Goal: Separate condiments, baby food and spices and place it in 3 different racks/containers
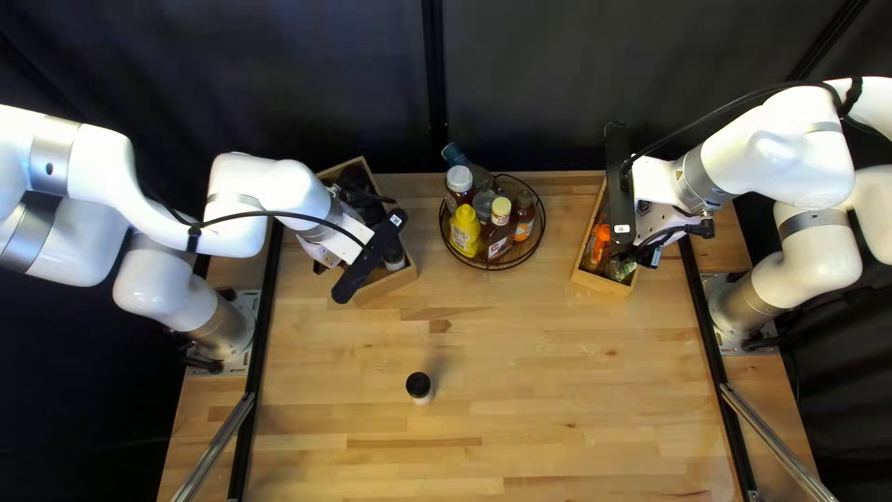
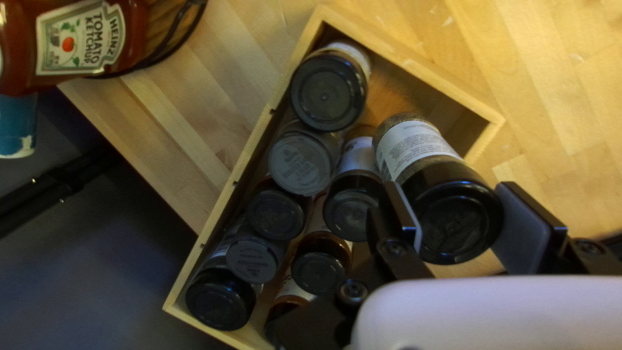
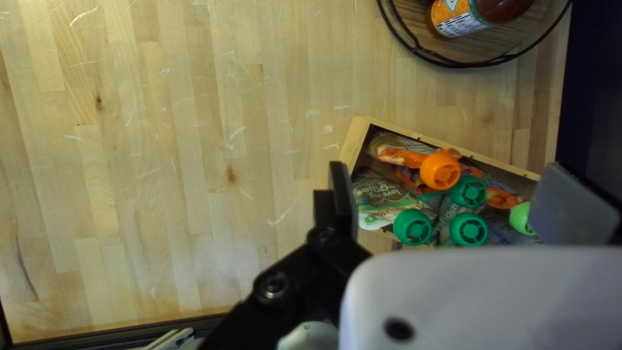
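Spice jar point(image 2: 457, 217) with a black lid tilts inside the left box point(image 2: 414, 55) — gripped by the left gripper point(image 1: 370, 257). The right gripper point(image 1: 620, 186), fingers apart, hangs over a box point(image 1: 602, 283) of baby food pouches point(image 3: 387, 202). Condiments point(image 1: 465, 232) fill a basket point(image 1: 497, 269) between — another jar point(image 1: 420, 387) stands on the table point(image 1: 557, 372).

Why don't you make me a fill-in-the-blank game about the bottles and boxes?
The jar standing alone on the table has a ____ lid. In the box of pouches, one cap is orange and the others are ____. The rack holding the sauce bottles is not square but ____. My right gripper is not shut but ____.

Missing words: black; green; round; open.
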You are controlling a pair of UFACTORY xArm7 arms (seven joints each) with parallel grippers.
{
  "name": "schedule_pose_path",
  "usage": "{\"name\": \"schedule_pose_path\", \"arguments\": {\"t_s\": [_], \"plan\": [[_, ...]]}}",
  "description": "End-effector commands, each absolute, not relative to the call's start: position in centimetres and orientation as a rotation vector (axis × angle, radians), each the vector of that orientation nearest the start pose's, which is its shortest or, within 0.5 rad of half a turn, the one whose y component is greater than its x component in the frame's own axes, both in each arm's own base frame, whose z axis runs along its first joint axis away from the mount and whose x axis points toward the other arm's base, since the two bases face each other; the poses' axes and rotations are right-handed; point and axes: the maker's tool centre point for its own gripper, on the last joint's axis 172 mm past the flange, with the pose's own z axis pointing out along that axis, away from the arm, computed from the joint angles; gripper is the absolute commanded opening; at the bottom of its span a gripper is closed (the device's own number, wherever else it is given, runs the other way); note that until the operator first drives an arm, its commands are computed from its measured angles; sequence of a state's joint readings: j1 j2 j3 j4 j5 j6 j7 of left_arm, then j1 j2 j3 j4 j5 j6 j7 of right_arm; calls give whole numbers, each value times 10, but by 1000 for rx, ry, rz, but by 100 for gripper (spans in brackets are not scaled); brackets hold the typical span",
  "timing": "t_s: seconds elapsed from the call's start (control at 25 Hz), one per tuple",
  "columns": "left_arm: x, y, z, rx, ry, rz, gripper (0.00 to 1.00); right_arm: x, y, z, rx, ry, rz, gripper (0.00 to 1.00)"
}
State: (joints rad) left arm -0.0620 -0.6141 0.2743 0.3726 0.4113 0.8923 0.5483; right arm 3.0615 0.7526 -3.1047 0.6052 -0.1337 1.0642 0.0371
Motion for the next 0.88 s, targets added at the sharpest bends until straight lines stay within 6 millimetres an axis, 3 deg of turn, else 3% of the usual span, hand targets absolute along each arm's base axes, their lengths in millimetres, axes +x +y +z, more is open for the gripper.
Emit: {"name": "schedule_pose_path", "arguments": {"t_s": [0.04,0.12,0.16,0.2,0.24,0.28,0.44,0.6,0.8,0.88], "plan": [[302,100,137,-2814,890,-33,0,338,-44,287,-3258,63,-479,100],[304,99,135,-2818,893,-30,1,338,-44,287,-3258,63,-479,100],[306,97,135,-2821,898,-28,16,338,-44,287,-3258,63,-479,100],[306,96,134,-2823,901,-27,55,338,-44,287,-3258,63,-479,100],[307,95,135,-2825,905,-24,81,338,-44,287,-3258,63,-479,100],[308,94,135,-2826,906,-23,97,338,-44,287,-3258,63,-479,100],[310,91,141,-2834,905,-26,100,338,-44,287,-3258,63,-479,100],[317,71,156,-2839,925,-35,100,338,-44,287,-3258,63,-479,100],[330,24,171,-2854,1029,-60,100,338,-44,287,-3258,63,-479,100],[339,-10,172,-2856,1107,-73,100,338,-44,287,-3258,63,-479,100]]}}
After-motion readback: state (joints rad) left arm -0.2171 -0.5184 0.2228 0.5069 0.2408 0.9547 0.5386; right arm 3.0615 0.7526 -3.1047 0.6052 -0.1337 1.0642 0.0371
